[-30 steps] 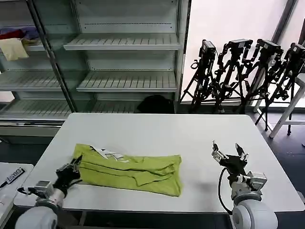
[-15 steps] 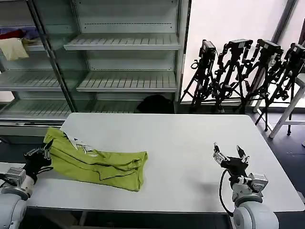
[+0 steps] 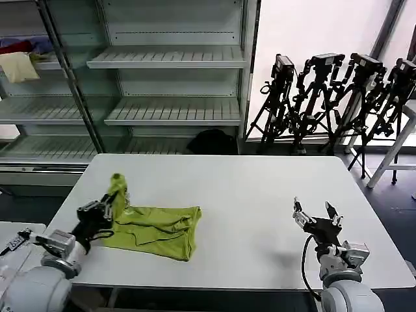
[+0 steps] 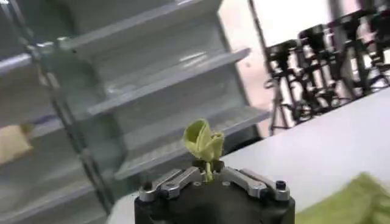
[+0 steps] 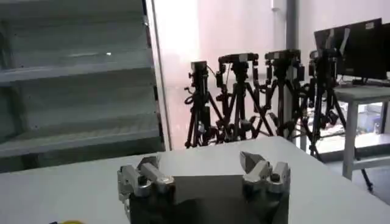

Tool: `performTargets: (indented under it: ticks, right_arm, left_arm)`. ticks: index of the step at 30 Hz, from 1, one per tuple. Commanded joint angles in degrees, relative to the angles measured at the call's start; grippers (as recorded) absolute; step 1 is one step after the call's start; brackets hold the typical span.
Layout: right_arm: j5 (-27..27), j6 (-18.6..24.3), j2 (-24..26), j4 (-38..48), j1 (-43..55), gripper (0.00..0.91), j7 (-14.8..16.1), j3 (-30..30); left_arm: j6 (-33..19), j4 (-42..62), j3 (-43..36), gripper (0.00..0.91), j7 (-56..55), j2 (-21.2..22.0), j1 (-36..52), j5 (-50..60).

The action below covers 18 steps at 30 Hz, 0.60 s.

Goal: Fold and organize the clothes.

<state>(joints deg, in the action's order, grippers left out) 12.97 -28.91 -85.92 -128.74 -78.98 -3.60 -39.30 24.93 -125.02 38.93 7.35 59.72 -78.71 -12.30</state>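
Observation:
The lime yellow-green T-shirt (image 3: 156,229) lies bunched in a folded strip on the left half of the white table (image 3: 247,195). Its left end is lifted off the table into a small peak. My left gripper (image 3: 109,205) is shut on that raised end; in the left wrist view a pinched tuft of the T-shirt (image 4: 204,141) sticks up from between the fingers of the left gripper (image 4: 208,172). My right gripper (image 3: 316,212) hovers open over the table's right front part, far from the shirt, and the right gripper (image 5: 204,165) holds nothing.
Empty metal shelves (image 3: 172,62) stand behind the table. A cream, red and purple cloth pile (image 3: 23,58) sits on the far left shelf. Camera tripods (image 3: 331,97) crowd the back right. A lower side table (image 3: 16,240) adjoins the front left corner.
The left gripper first dragged the shirt's left end far to the left, sliding the whole shirt along. It has now come back toward the right and raised that end into a peak. The right gripper stayed put.

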Motion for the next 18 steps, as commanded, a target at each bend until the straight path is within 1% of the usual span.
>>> performTargets:
  ticks: [1, 4, 9, 18]
  right_arm:
    - [0.0, 0.1, 0.1, -0.3, -1.3, 0.907, 0.1, -0.3]
    - [-0.1, 0.1, 0.1, -0.4, -1.4, 0.907, 0.1, -0.2]
    - [-0.5, 0.0, -0.1, -0.3, -1.4, 0.907, 0.1, 0.0]
    - [-0.9, -0.3, 0.0, -0.1, -0.9, 0.907, 0.0, 0.1]
  left_arm:
    - [5.5, -2.3, -14.7, 0.000, -1.8, 1.3, 1.8, -0.9]
    - [6.3, -0.6, -16.9, 0.000, -2.9, 1.7, 3.1, -2.0]
    - [8.1, 2.5, -20.5, 0.000, -5.8, 3.7, 6.1, -4.3]
    - [8.2, 7.9, -25.2, 0.000, -8.1, 7.5, 9.0, -4.4]
